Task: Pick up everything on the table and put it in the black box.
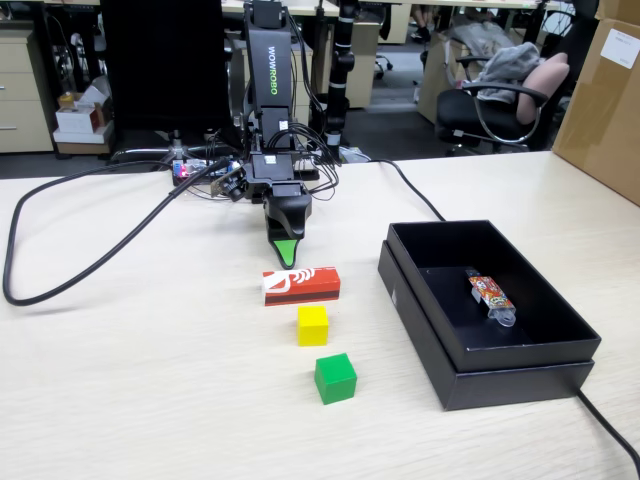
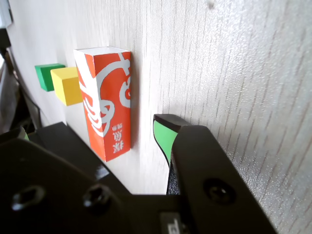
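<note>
A red rectangular box with a white end and logo (image 1: pixel 301 285) lies on the pale wood-grain table (image 1: pixel 150 380). In front of it stand a yellow cube (image 1: pixel 312 325) and a green cube (image 1: pixel 335 378), all in a row. My gripper (image 1: pixel 288 254) points down just behind the red box, low over the table. In the wrist view the red box (image 2: pixel 107 100) lies ahead between the two green-padded jaws of my gripper (image 2: pixel 92 135), which stand wide apart and empty. The yellow cube (image 2: pixel 68 85) and green cube (image 2: pixel 46 75) show beyond it. The black box (image 1: pixel 520 360) stands to the right.
A small colourful clear-wrapped packet (image 1: pixel 490 293) lies inside the black box. A thick black cable (image 1: pixel 60 280) loops over the table's left side and another runs past the black box. A brown carton (image 1: pixel 605 95) stands at the far right.
</note>
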